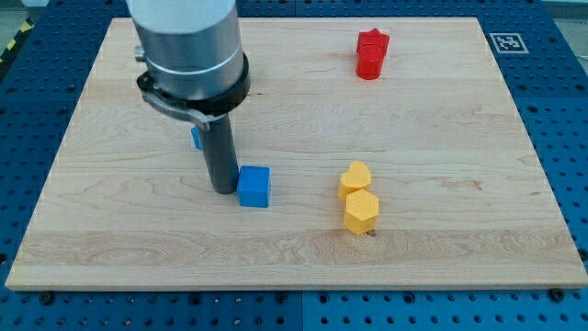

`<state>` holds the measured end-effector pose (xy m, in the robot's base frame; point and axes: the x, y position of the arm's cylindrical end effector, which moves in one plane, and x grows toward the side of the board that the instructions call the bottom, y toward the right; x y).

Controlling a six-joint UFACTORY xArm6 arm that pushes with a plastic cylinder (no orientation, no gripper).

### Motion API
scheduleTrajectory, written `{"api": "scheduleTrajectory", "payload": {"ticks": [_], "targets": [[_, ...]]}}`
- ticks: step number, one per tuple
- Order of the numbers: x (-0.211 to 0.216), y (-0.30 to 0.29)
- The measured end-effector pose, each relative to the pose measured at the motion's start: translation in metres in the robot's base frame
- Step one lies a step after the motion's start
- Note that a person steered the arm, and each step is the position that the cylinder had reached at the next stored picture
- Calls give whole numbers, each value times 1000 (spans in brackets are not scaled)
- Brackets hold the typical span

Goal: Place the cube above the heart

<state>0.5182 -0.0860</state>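
Note:
A blue cube (254, 187) lies on the wooden board (441, 138) a little left of centre. My tip (223, 188) rests on the board right against the cube's left side. A yellow heart (355, 178) lies to the right of the cube, about a hundred pixels away. A yellow hexagonal block (361, 211) touches the heart just below it.
A red star-like block (372, 54) stands near the view's top right. Another blue block (197, 138) is mostly hidden behind the rod; its shape cannot be made out. The arm's grey body (188, 46) covers the board's top left.

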Motion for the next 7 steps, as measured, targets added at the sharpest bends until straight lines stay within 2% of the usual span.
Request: {"api": "scheduleTrajectory", "payload": {"ticks": [1,2,4,6,7], "targets": [[12,3],[12,34],[-8,43],[33,56],[2,52]]}}
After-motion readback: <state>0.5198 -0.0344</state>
